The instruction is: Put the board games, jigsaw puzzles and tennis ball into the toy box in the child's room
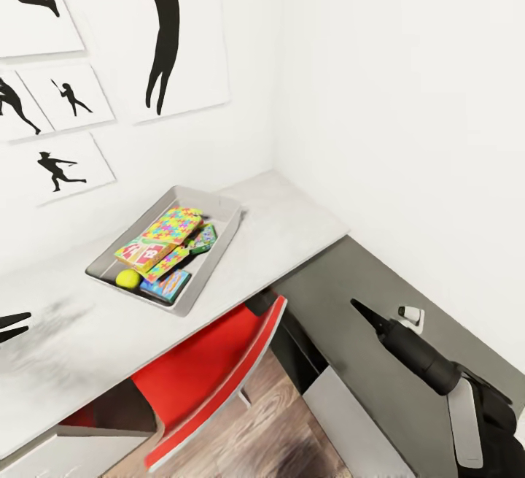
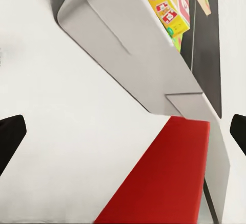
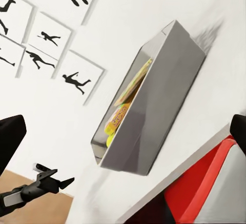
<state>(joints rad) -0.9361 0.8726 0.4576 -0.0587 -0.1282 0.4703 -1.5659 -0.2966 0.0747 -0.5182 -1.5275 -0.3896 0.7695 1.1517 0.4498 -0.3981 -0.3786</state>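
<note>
With both sets of fingers spread and holding nothing, I see the toy box (image 1: 219, 209) on the bench (image 1: 292, 226) between eight and nine o'clock from centre. Inside lie the board games (image 1: 149, 253), jigsaw puzzles (image 1: 173, 225) and tennis ball (image 1: 128, 278). My right gripper (image 1: 361, 308) hovers at four o'clock, my left gripper (image 1: 13, 324) at eight.

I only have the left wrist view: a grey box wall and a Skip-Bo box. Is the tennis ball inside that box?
Observer: Yes. In the head view the tennis ball lies inside the toy box, at its near end.
Operator: What's next to it?
Observer: A blue board game lies right beside the ball.
Operator: Where's the right arm?
Observer: The right gripper hovers over the table's lower dark grey section, apart from the box.
</note>
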